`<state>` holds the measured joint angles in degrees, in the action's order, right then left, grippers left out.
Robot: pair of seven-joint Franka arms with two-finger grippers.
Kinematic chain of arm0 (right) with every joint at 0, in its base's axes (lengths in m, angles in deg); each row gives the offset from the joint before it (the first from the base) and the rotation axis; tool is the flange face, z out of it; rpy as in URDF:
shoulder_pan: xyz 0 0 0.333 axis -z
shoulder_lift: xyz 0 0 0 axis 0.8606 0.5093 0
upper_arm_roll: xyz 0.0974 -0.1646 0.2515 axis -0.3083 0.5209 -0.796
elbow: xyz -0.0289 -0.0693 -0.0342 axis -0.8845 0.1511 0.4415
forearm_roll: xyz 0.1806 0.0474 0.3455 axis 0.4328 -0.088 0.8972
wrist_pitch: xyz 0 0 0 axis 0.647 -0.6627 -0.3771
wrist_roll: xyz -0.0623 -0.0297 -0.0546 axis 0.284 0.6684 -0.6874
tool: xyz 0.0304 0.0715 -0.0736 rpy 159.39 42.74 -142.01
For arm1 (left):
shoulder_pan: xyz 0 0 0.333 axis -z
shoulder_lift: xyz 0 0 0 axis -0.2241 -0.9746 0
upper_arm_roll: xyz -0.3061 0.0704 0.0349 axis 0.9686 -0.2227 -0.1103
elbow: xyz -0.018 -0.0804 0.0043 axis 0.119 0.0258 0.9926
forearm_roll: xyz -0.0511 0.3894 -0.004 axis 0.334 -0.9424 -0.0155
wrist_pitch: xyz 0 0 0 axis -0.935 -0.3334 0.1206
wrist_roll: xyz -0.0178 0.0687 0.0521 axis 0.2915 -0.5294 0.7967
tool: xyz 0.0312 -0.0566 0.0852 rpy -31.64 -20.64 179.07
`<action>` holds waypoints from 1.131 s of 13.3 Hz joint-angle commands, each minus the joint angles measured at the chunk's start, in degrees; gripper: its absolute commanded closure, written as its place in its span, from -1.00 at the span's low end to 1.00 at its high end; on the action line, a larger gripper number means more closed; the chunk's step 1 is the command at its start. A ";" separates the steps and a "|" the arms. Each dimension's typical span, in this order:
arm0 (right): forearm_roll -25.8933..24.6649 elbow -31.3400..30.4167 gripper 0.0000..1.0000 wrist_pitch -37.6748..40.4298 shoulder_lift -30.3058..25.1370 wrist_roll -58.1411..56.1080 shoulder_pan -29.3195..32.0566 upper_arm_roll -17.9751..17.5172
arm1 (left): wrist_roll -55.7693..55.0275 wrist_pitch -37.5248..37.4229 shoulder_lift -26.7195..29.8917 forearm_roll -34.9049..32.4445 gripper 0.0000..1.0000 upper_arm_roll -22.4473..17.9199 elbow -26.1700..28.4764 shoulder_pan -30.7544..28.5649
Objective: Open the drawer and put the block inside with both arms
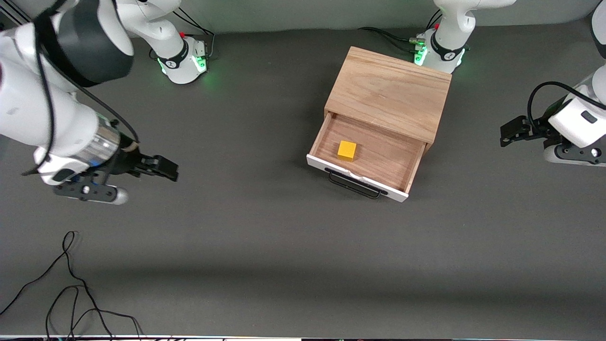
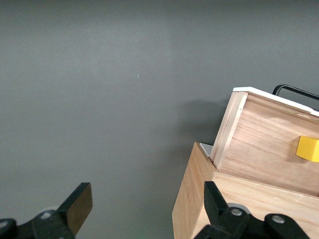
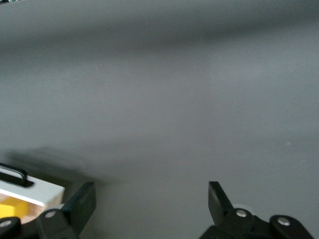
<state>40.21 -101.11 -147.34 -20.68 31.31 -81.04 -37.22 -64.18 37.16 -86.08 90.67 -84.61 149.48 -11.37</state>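
Although the drawer (image 1: 367, 158) is seen pulled well out of the light-wood cabinet (image 1: 389, 92) in the centre-right of the front view, no arm is at work on it. The block (image 1: 347, 150) is found lying on the drawer's brown wood floor, toward the right arm's end of the drawer, upright and apart from the walls. The white front panel and black wire handle (image 1: 355, 185) are turned toward the front camera.

The right gripper (image 1: 161, 168) is held at the middle left of the front view over bare surface (image 1: 265, 246), well apart from the cabinet; its jaws are spread wide and nothing is held between them, as the right wrist view confirms. The left gripper (image 1: 513, 132) is held at the right edge of the front view, beside the cabinet and clear of it; its jaws are likewise seen wide open and empty in the left wrist view, where the cabinet's side and a corner of the block are caught.

The task is judged essentially complete: the drawer is open and the block is inside. If anything is called for next, it is judged to be only that both arms be kept clear of the cabinet so the drawer is not knocked. Loose cables (image 1: 71, 293) are seen on the surface at the lower left.
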 commanded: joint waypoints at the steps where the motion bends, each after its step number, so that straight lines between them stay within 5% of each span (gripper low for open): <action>1: 0.06 -5.20 -1.00 -0.69 -3.04 -8.03 -0.85 5.40 | 0.98 0.16 0.74 -0.59 -1.00 0.13 0.80 -0.09; 4: 0.06 -12.99 -1.00 -4.88 -5.83 -16.12 -1.02 10.77 | 0.98 0.16 0.74 -0.59 -1.00 0.13 0.80 -0.09; 7: -1.60 -23.12 -1.00 -9.74 -12.95 -16.93 -1.11 10.96 | 0.98 0.24 0.74 -0.59 -1.00 0.13 0.80 -0.09; 15: -5.04 -22.26 -1.00 -8.96 -13.58 -21.05 -0.76 11.14 | 0.98 0.24 0.74 -0.59 -1.00 0.13 0.80 -0.09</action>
<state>35.98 -122.16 -155.39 -33.51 12.31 -81.44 -26.27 -64.17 37.15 -86.08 90.67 -84.59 149.49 -11.37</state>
